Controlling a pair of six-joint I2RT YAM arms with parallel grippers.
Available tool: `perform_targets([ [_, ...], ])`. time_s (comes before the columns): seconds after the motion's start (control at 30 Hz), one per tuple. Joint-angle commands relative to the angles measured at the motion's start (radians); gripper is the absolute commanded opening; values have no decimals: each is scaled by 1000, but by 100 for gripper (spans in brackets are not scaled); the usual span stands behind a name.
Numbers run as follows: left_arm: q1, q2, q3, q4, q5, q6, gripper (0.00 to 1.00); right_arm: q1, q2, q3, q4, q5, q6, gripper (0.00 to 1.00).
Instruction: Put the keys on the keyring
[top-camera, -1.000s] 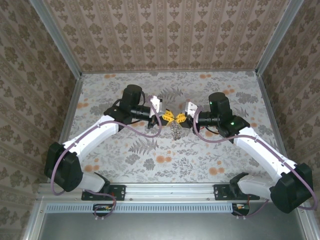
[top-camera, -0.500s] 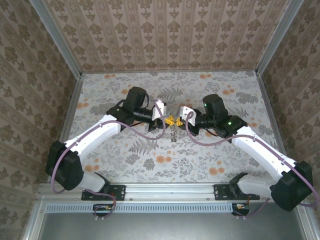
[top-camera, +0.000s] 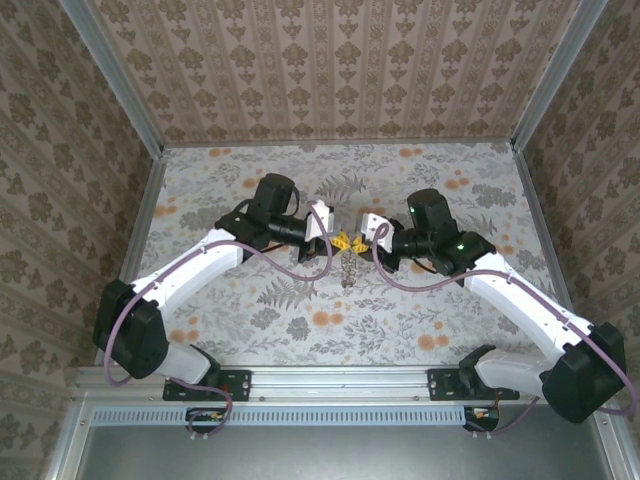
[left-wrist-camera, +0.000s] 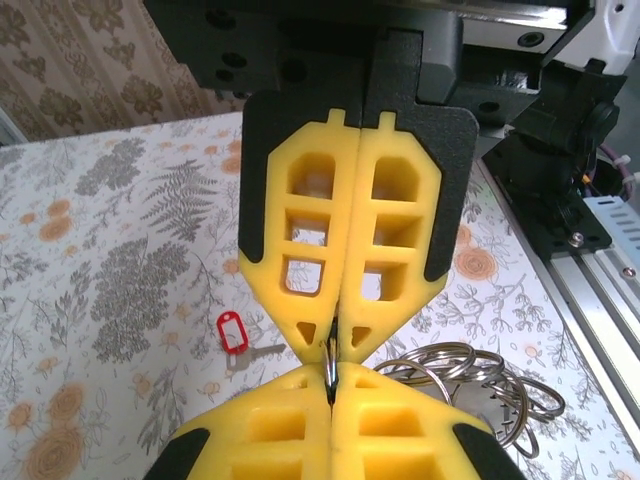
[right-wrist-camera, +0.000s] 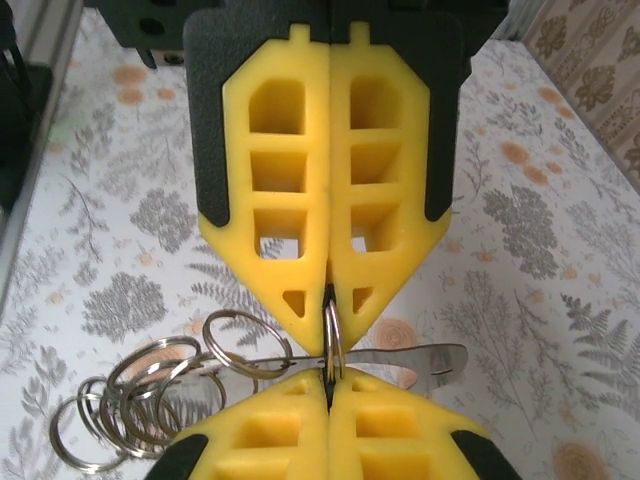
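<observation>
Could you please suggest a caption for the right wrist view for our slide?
Left tool and right tool meet tip to tip, both pinching one ring next to a silver key.

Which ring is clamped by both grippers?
The upright ring, pinched edge-on between left gripper and right gripper; the other rings are bunched loose beside it.

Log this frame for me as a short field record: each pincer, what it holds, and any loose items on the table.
left pincer: shut on thin silver metal ring
right pincer: shut on the same ring, tip to tip with the left pincer
silver key blade: crosses the ring sideways; cannot tell if threaded
bunch of linked silver rings: below the pincers
red-headed flat key: lying on the floral table, apart from both pincers
</observation>
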Motion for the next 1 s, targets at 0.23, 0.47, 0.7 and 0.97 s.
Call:
perform_targets([
  [0.23, 50, -38, -57, 293, 245, -159, 0, -58, -97, -124, 292, -209, 149, 22],
  [0.47, 50, -33, -76, 418, 280, -229, 0, -66, -82, -115, 311, -246, 166, 24],
  [0.7, 46, -24, -64, 421, 326, -249, 0, -72, -91, -111, 340, -196, 167, 24],
  [0.97, 46, -15, -55, 423, 333, -239, 0, -82, -78, -96, 352, -278, 188, 24],
])
